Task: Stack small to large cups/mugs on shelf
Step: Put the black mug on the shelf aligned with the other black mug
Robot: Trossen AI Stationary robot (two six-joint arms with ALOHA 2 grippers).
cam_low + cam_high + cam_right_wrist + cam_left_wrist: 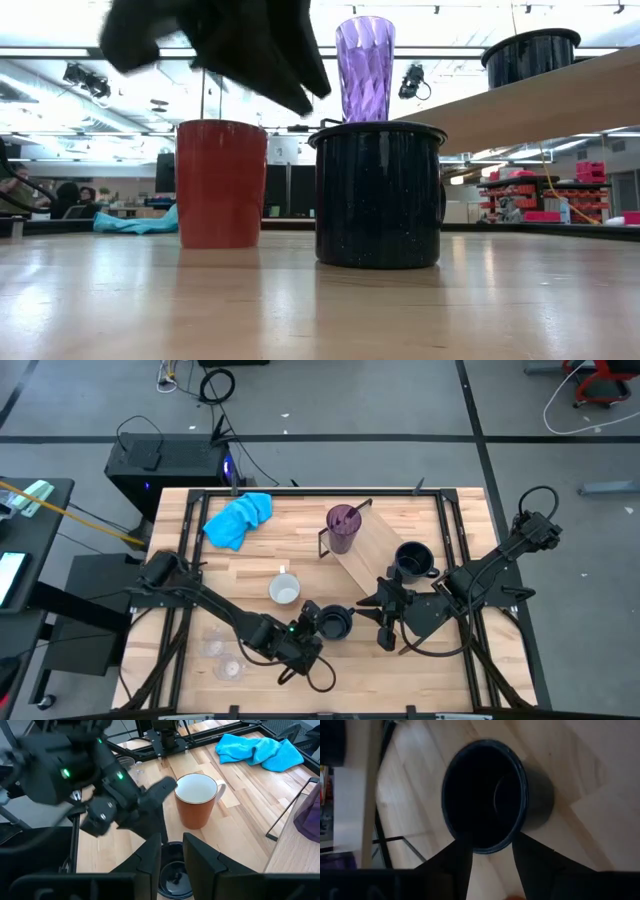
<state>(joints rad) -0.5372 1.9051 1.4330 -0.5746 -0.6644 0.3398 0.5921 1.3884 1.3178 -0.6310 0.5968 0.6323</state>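
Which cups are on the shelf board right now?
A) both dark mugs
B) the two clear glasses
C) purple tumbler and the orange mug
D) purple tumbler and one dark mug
D: the high view shows the purple tumbler and one dark mug on the shelf board; the other dark mug stands on the table.

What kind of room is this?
Probably a robot lab or workshop: two robot arms work at a wooden table, cables trail over the grey floor, and a black computer case stands beside it.
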